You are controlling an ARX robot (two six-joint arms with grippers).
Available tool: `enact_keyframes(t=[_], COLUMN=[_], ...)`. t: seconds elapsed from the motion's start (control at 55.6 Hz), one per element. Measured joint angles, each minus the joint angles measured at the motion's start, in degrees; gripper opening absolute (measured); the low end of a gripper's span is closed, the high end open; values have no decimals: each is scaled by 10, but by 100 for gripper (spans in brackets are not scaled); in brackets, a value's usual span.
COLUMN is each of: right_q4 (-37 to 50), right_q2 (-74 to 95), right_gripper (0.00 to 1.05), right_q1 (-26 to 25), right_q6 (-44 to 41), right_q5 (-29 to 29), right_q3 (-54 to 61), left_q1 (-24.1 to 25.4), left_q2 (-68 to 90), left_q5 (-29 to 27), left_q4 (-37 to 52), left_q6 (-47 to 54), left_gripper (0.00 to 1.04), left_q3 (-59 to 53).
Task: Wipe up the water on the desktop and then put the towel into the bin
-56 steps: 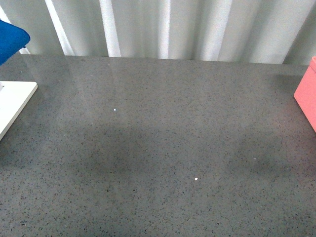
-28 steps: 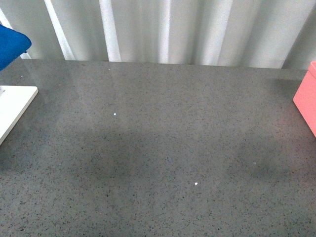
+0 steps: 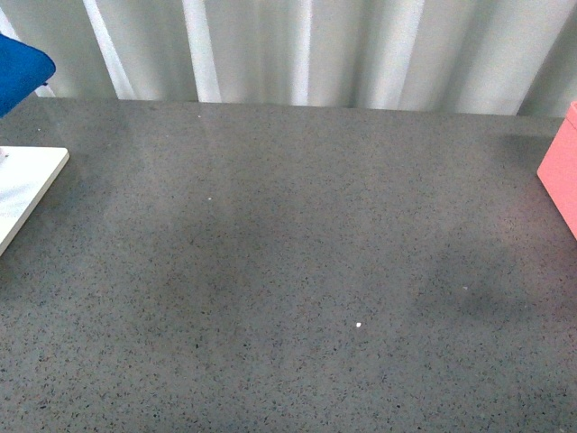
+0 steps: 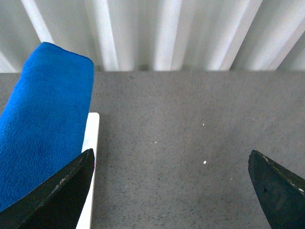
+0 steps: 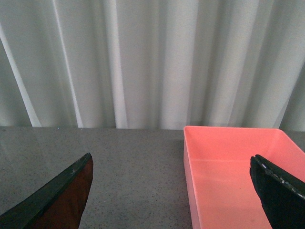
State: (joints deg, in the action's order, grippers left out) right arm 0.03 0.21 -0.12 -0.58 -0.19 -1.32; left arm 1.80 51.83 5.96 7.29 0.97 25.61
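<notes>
Bright blue terry microfibre towel (image 3: pixel 18 70) is lying folded at the far left of the dark grey speckled stone-like desktop (image 3: pixel 288 271). It's sitting on top of a flat white board (image 3: pixel 22 188) and poking up over it. Its long axis is running away from the robot toward the white pleated curtain (image 3: pixel 297 50) at the back. That's the relation that counts: towel is lying off to the left side of the left gripper (image 4: pixel 170 160), just beside the outer black finger (image 4: pixel 57 191), not between the two. So the left arm is the nearer one by a long way. My read is it'll need to shift sideways toward the board and come down before it can close on anything.

Left gripper's fingers are standing spread wide w/ nothing between them but bare desk. It's hanging above the surface, pointing fwd toward the curtain and tipped a bit down. The right gripper (image 5: pixel 170 160) is doing the same on the other side, fingers wide apart and holding nothing. It's facing the pink rectangular plastic bin (image 5: pixel 233 171), which is sitting open and empty-looking at the right edge of the desk. Neither arm is showing in the front view.

A tiny bright speck (image 3: pixel 359 325) is showing mid-desk. Can't tell if it's water. No clear puddle anywhere, so wiping looks not yet begun.
</notes>
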Motion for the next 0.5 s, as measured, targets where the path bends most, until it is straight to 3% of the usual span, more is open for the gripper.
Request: enact_keyframes(t=[0.162, 0.504], right_q4=[0, 0], right_q2=[0, 0], right_gripper=[98, 98], right_q1=[0, 0], right_q6=[0, 0], right_q5=[0, 0], right_q3=[0, 0], left_q1=[33, 83], left_q2=[206, 418], left_q5=[-23, -60], left_q4=[-14, -68], left_q6=[52, 125], left_gripper=[98, 98], left_q3=[131, 335])
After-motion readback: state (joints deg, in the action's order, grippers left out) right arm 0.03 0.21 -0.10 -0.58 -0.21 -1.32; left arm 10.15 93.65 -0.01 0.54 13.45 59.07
